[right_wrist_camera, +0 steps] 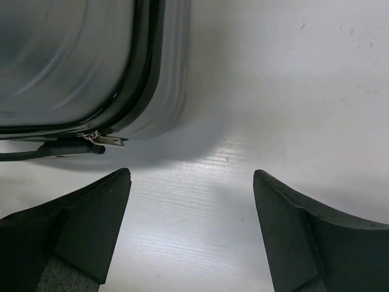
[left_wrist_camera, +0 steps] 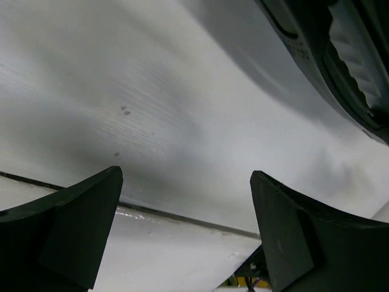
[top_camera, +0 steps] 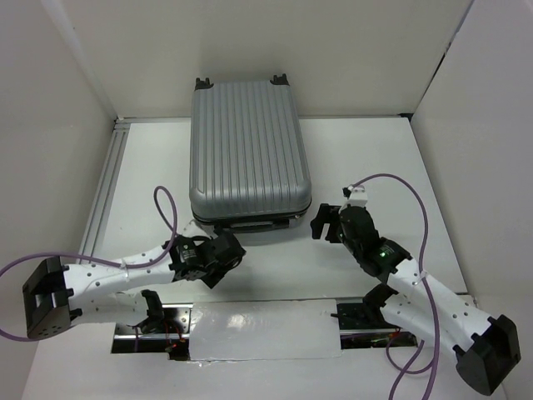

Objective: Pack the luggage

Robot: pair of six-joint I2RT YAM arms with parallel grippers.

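The luggage (top_camera: 247, 154), a large silver-grey ribbed hard-shell suitcase, lies closed on the white table with its black wheels at the far end. My left gripper (top_camera: 236, 250) is open and empty just in front of its near left corner; the left wrist view shows only a dark edge of the case (left_wrist_camera: 340, 55) at the top right. My right gripper (top_camera: 323, 222) is open and empty beside the near right corner. In the right wrist view the case's corner (right_wrist_camera: 79, 61) shows with its black zip seam and a metal zip pull (right_wrist_camera: 104, 139).
White walls enclose the table on the left, right and back. A metal rail (top_camera: 104, 196) runs along the table's left edge. A taped white strip (top_camera: 262, 333) lies between the arm bases at the near edge.
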